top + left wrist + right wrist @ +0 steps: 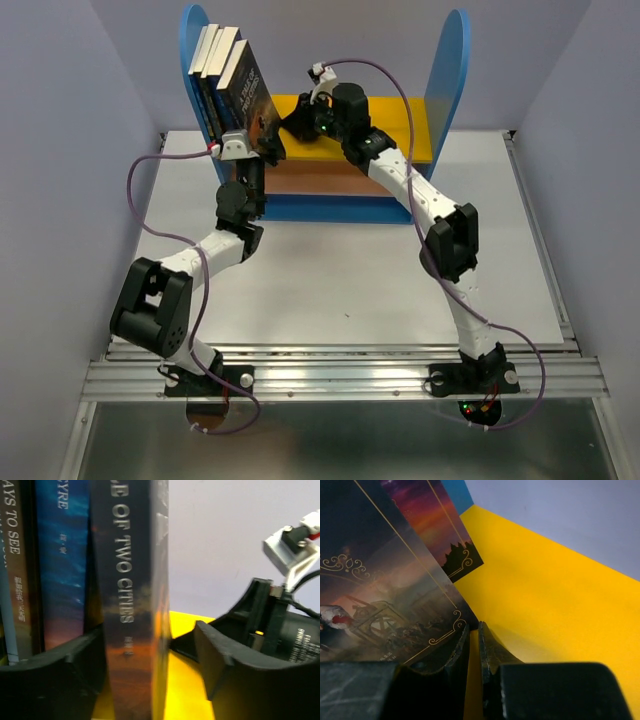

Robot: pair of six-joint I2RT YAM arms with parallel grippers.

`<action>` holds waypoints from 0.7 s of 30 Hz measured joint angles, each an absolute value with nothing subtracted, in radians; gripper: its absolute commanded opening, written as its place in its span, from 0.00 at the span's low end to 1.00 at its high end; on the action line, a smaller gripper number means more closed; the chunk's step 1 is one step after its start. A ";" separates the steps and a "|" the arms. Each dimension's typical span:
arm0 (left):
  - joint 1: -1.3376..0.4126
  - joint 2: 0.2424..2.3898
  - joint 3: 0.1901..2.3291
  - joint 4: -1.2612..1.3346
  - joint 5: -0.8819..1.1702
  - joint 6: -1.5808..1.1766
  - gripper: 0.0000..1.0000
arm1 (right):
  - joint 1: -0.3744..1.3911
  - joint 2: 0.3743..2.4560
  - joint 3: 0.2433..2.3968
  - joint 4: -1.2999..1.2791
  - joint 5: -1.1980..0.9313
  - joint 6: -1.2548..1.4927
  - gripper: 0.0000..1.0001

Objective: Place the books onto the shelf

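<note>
white tabletop [350, 280], pale lilac walls [60, 150] around. books [228, 70] stand on shelf [455, 70] yellow upper board [545, 595], against left blue panel. left gripper [149, 632] jaws apart astride tale of two cities [130, 580]. right gripper [474, 630] fingers nearly together, empty, touching its cover.

White arms [410, 190] with black joints [450, 240], black pincers [150, 650] [474, 650] and purple cables [130, 190].

Leaning books [226, 60] on blue shelf [455, 70]
</note>
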State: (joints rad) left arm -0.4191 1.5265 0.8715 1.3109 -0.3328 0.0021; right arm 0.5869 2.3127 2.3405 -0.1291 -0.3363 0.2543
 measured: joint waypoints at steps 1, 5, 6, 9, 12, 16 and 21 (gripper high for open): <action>-0.421 1.514 0.863 1.304 -0.334 0.002 0.92 | 0.591 2.313 2.341 -0.128 -0.337 0.256 0.18; -0.438 1.464 0.858 1.285 -0.337 -0.003 0.99 | 0.598 2.313 2.340 -0.127 -0.347 0.272 0.18; -0.440 1.443 0.858 1.283 -0.338 -0.004 0.99 | 0.598 2.313 2.339 -0.126 -0.349 0.278 0.18; -0.445 1.390 0.861 1.278 -0.356 -0.026 0.99 | 0.598 2.313 2.334 -0.119 -0.349 0.289 0.18; -0.448 1.348 0.906 1.211 -0.393 -0.036 0.99 | 0.598 2.313 2.326 -0.107 -0.348 0.292 0.18; -0.445 1.312 0.985 1.092 -0.446 -0.043 0.99 | 0.598 2.311 2.320 -0.096 -0.344 0.299 0.18; -0.445 1.275 1.034 0.926 -0.515 -0.055 0.99 | 0.598 2.306 2.307 -0.084 -0.336 0.315 0.19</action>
State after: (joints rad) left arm -0.4454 1.2755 1.0344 0.9257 -0.5148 -0.0547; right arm 0.5980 2.3062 2.3074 -0.0845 -0.3359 0.3145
